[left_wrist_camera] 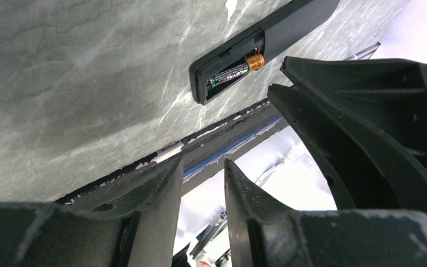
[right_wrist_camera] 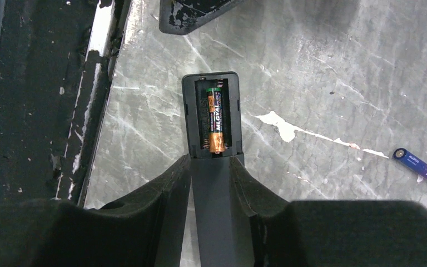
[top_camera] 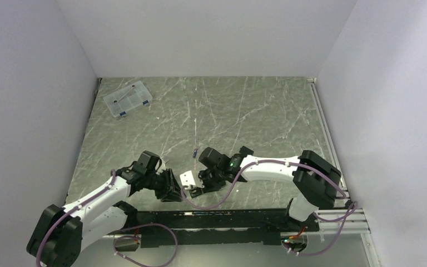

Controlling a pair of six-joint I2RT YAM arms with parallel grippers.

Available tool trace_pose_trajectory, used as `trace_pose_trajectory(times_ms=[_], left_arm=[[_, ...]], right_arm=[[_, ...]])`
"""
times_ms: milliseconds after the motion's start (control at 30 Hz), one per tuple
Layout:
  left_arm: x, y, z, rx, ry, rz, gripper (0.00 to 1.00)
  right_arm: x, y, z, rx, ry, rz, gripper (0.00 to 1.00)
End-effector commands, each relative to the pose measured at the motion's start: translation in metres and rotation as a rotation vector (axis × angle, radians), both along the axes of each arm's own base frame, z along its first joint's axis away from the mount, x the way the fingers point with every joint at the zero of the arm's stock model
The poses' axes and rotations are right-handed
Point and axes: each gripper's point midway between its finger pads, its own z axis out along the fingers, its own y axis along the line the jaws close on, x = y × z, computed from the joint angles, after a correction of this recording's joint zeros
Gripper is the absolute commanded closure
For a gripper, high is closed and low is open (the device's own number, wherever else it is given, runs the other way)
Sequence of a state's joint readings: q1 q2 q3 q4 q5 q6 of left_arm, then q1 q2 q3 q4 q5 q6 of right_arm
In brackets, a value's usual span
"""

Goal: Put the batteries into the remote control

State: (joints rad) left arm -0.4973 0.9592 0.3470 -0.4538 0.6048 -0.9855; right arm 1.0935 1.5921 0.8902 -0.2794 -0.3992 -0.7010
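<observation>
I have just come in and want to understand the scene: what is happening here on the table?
The right claw hovers part open above the remote, which lies on the table with its battery compartment open. A gold-ended battery sits in the compartment, and the space beside it looks empty. The blue battery lies loose on the table, off to one side. The left claw is open, holds nothing and hovers near the remote's open end.

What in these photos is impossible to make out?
- Rear half of the remote control: right wrist view, covered by the right tool.
- Contents of the clear box: too small, top view.
- Lettering on the loose battery: blurred, right wrist view.
</observation>
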Motion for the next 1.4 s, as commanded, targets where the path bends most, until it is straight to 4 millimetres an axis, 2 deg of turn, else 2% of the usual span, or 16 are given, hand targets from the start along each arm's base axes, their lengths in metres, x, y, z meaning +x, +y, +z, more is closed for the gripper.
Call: trace_pose_trajectory(times_ms=[0, 200, 567, 800, 1233, 1367], left_arm=[[-0.005, 0.001, 0.000, -0.006, 0.002, -0.006, 0.60], [-0.005, 0.001, 0.000, -0.003, 0.003, -0.014, 0.60], [-0.005, 0.000, -0.004, -0.005, 0.009, -0.019, 0.60], [-0.004, -0.001, -0.006, -0.006, 0.013, -0.020, 0.60], [-0.003, -0.001, -0.008, -0.002, 0.018, -0.026, 0.60], [-0.004, -0.001, -0.009, -0.002, 0.018, -0.025, 0.60]], right_arm=[[0.006, 0.015, 0.014, 0.045, -0.031, 0.056, 0.67], [0.012, 0.021, 0.011, 0.042, -0.036, 0.040, 0.66], [0.011, 0.023, 0.003, 0.027, -0.011, 0.045, 0.66], [0.011, 0.020, -0.001, 0.010, 0.001, 0.048, 0.72], [0.006, 0.017, -0.007, -0.011, 0.031, 0.063, 0.74], [0.004, 0.016, -0.009, -0.020, 0.041, 0.070, 0.78]])
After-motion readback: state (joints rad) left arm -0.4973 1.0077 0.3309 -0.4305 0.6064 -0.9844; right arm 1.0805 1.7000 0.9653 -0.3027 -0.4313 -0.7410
